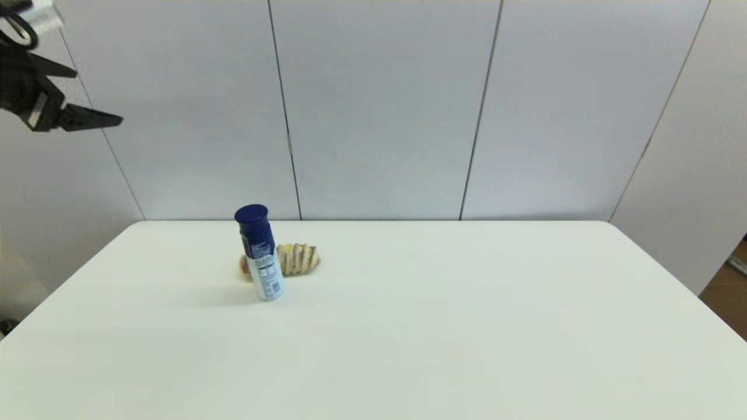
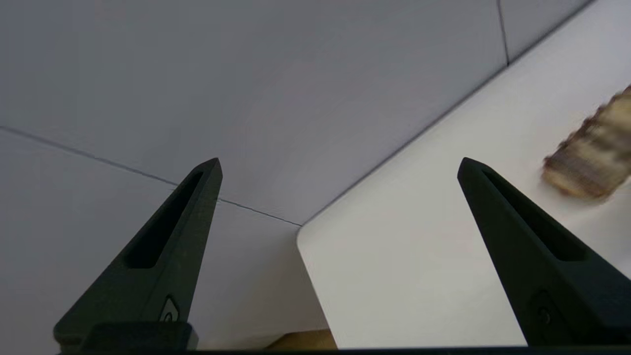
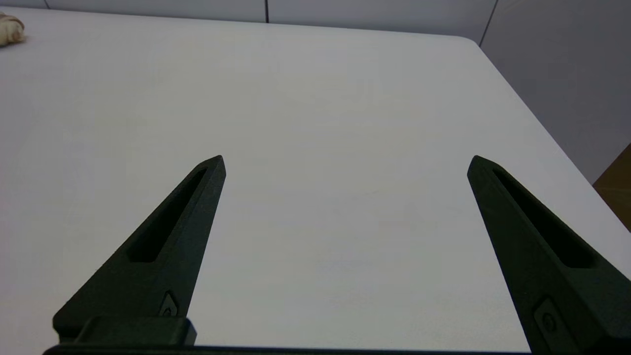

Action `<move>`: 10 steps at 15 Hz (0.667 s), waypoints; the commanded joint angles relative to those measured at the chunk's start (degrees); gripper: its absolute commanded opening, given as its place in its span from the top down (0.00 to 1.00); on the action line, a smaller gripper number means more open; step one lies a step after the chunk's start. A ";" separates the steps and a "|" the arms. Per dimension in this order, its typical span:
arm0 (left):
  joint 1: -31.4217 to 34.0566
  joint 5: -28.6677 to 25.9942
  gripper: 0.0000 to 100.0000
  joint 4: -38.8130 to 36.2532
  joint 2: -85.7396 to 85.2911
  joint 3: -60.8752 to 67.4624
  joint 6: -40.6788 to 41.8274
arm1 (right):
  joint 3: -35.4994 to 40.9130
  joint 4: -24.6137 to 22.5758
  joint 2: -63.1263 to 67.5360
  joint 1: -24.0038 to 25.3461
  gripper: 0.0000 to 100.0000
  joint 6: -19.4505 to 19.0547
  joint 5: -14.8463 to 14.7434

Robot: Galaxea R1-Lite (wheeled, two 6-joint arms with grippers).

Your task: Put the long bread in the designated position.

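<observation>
The long bread, tan with dark crosswise stripes, lies on the white table toward the far left, right behind a blue-capped white spray can that hides its middle. My left gripper hangs open high above the table's far left corner, well away from the bread. In the left wrist view the left gripper holds nothing and the bread shows blurred beside one finger. My right gripper stands open and empty low over the table's right part, with the bread's end far off.
The spray can stands upright, touching or nearly touching the bread. Grey wall panels rise just behind the table's far edge. The table's right edge drops to a brown floor.
</observation>
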 commanded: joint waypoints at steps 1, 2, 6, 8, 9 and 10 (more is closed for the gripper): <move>0.06 2.48 0.00 0.23 -23.58 7.77 -10.03 | 0.00 0.02 0.09 0.01 0.00 -0.06 0.02; -1.17 2.66 0.00 -0.03 -27.62 10.14 -12.14 | 0.00 0.02 0.09 0.01 0.00 -0.06 0.02; -10.31 3.01 0.00 -0.29 -43.44 26.05 -19.61 | 0.00 0.02 0.09 0.01 0.00 -0.06 0.02; -14.26 3.10 0.00 -1.70 -49.51 32.56 -23.31 | 0.00 0.02 0.09 0.01 0.00 -0.06 0.02; -14.61 3.01 0.00 -2.84 -52.76 36.86 -24.36 | 0.00 0.02 0.09 0.01 0.00 -0.06 0.02; -15.32 3.01 0.00 -3.63 -55.31 40.38 -25.06 | 0.00 0.02 0.09 0.01 0.00 -0.06 0.02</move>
